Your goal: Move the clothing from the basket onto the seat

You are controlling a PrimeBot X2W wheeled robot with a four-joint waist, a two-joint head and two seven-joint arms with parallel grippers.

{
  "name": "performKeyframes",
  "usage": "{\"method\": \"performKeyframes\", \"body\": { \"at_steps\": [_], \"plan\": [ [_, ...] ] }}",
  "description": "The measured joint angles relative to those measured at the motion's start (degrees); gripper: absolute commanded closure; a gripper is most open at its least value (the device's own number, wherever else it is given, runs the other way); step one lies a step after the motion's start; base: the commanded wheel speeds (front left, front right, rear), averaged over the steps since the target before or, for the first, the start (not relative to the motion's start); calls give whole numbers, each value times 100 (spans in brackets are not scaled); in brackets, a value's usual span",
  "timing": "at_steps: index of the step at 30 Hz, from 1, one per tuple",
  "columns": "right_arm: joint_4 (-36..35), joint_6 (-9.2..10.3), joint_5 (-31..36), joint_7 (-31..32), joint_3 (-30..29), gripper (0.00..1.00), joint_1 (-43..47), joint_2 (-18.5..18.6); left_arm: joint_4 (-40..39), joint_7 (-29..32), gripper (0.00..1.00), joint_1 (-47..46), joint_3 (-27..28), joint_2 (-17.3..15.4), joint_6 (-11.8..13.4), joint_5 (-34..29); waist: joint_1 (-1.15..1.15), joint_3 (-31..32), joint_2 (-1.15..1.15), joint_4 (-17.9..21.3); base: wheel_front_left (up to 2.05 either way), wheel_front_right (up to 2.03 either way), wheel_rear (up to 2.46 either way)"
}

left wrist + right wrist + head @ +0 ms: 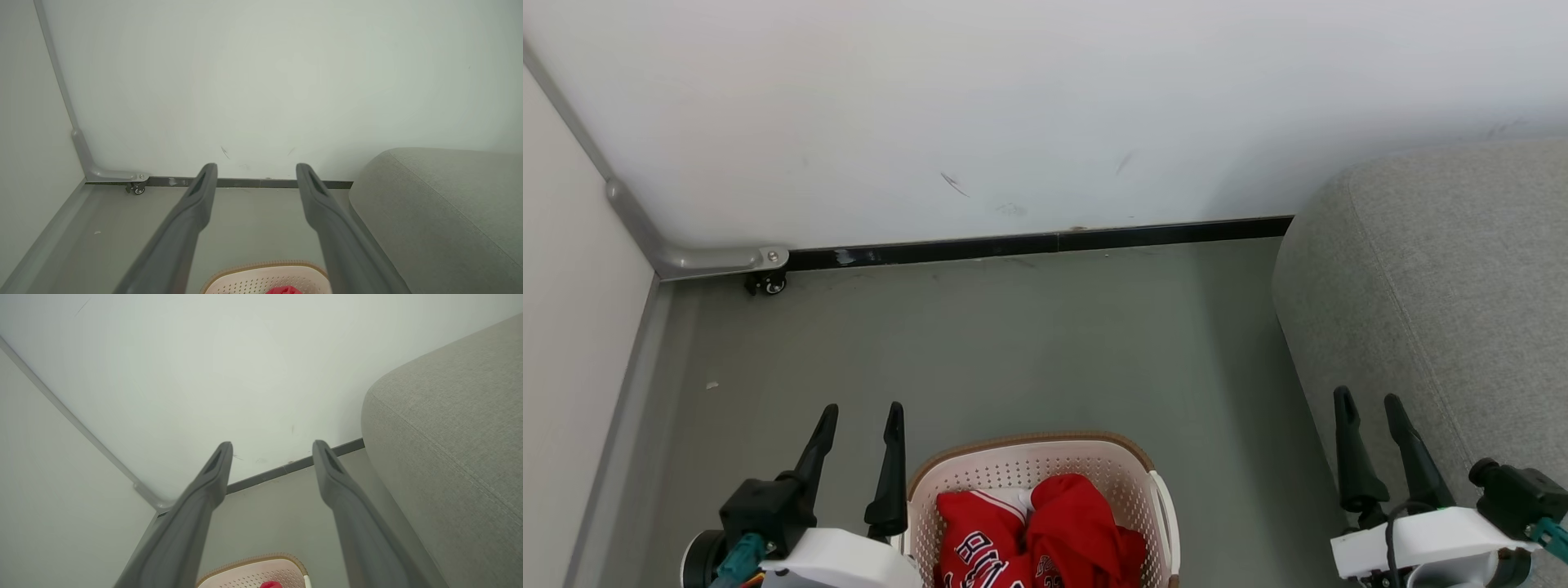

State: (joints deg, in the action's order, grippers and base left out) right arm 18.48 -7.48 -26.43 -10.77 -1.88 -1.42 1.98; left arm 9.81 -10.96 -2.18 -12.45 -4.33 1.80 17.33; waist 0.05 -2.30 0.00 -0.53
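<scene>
Because the clothing (1033, 531) lies bunched in the basket (1013, 467) on the floor (1029, 343), we hold the left end effector (863, 408) and the right end effector (1367, 397) apart and empty, probably ready to reach down; the seat (1437, 310) stands at our right.

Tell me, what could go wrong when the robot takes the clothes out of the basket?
The clothing lies bunched low in the basket, so the open left tool may catch the perforated wall or lift the basket too. The seat stands off to the right across bare floor; a loosely pinched garment could drop there.
</scene>
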Motion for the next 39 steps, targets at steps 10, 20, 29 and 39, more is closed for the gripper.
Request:
{"method": "performKeyframes", "body": {
  "at_steps": [10,20,29,39],
  "plan": [
    [99,0,695,-186,36,0,-3,9,82,-177,0,-23,-158,-24,181,-800,-1,17,0,-6,0,0,0],
    [258,0,1232,-343,74,0,-6,19,343,-321,0,-22,-119,-20,457,-1294,-1,74,0,-4,0,0,0],
    [410,0,1133,-344,94,0,-5,21,549,-321,0,-18,68,38,578,-1148,-2,123,0,5,0,0,0],
    [435,0,1082,-344,168,0,-5,22,580,-321,0,-18,87,60,583,-1144,-2,120,0,12,0,0,0]
  ]
}}
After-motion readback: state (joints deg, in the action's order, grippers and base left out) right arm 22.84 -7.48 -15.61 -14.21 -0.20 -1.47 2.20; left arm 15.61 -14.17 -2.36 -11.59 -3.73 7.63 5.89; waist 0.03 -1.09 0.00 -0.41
